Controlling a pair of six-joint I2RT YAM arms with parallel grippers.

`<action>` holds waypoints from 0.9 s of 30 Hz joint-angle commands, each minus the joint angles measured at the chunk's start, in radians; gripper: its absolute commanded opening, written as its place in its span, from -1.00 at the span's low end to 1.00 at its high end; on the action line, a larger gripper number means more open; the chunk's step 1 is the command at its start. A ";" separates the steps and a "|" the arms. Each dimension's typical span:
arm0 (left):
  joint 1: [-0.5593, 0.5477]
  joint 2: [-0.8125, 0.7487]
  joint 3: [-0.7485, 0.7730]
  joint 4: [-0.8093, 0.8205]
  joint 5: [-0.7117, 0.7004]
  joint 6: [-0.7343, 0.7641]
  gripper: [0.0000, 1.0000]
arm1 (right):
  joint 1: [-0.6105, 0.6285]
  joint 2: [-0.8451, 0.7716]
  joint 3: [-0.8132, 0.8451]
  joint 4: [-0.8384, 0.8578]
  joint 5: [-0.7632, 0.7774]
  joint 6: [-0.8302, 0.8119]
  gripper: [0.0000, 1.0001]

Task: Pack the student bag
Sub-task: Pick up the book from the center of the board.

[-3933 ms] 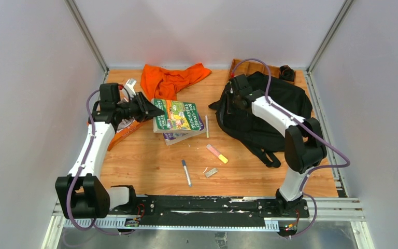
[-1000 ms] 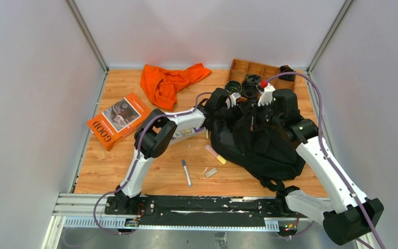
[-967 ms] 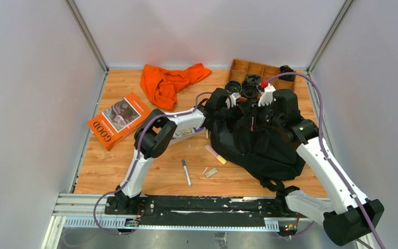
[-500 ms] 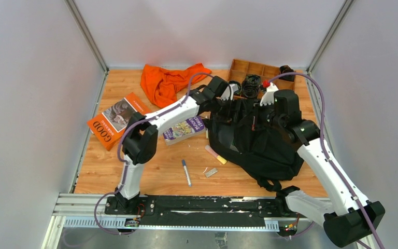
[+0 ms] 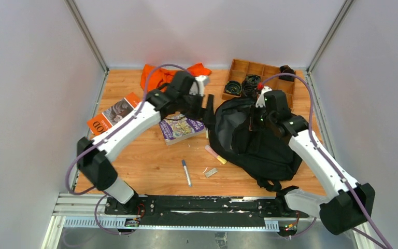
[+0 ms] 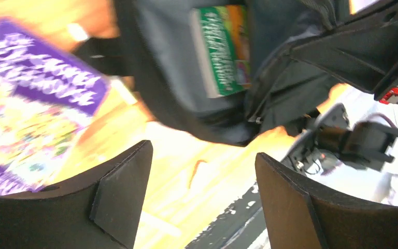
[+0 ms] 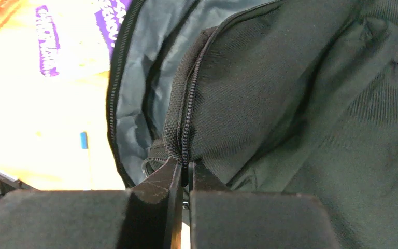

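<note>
Found the student bag (image 5: 259, 137) lying on the tabletop (image 5: 150, 161), at 3 o'clock from its centre in the top view. Noted main compartment unzipped and gaping toward 9 o'clock, grey lining exposed, shoulder straps trailing toward 6 o'clock. Confirmed, in the left wrist view, a green-covered book (image 6: 223, 49) inside the open compartment (title blurred, not legible).

Found the left tool (image 6: 203, 150) hovering just at 9 o'clock of the bag mouth, fingers (image 6: 119, 202) spread wide, nothing between them. Found the right tool (image 7: 184, 174) at the bag mouth's 3 o'clock edge, fingers (image 7: 158, 187) pressed together on the student bag, pinching black fabric right at the zipper teeth.

Logged elsewhere on the tabletop:
- purple paperback (image 5: 181, 128) lying flat at 9 o'clock of the bag, just beside it
- orange-covered book (image 5: 111, 116) further toward 9 o'clock, partly hidden by the left arm
- orange cloth (image 5: 155, 78) crumpled at 11 o'clock
- wooden compartment tray (image 5: 263, 69) at 1 o'clock against the far wall, with black coiled cords (image 5: 242, 84) in its near-left compartments

Logged toward 6 o'clock of centre:
- pink-and-yellow highlighter (image 5: 216, 154) at the bag's lower-left edge (touching or just apart, cannot tell)
- pen (image 5: 186, 172) with a blue end
- small grey piece (image 5: 211, 172) just at 3 o'clock of the pen
</note>
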State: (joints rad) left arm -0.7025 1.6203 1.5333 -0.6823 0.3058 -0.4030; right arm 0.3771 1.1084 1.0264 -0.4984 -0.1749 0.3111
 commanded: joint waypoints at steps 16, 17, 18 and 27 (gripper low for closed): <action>0.416 -0.297 -0.427 -0.003 -0.436 -0.021 0.62 | -0.009 0.182 -0.077 0.100 0.034 0.052 -1.00; 0.416 -0.283 -0.436 0.017 -0.414 -0.010 0.61 | -0.009 0.170 -0.079 0.096 0.035 0.048 -1.00; 0.416 -0.261 -0.435 0.025 -0.401 -0.011 0.61 | -0.009 0.160 -0.081 0.094 0.036 0.046 -1.00; 0.437 -0.108 -0.561 0.200 -0.287 -0.245 0.59 | -0.009 0.100 -0.123 0.090 -0.010 0.059 -1.00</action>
State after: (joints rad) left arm -0.2760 1.4921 1.0458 -0.6144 -0.0250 -0.5312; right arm 0.3771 1.2343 0.9318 -0.3958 -0.1623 0.3588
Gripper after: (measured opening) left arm 0.795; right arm 0.033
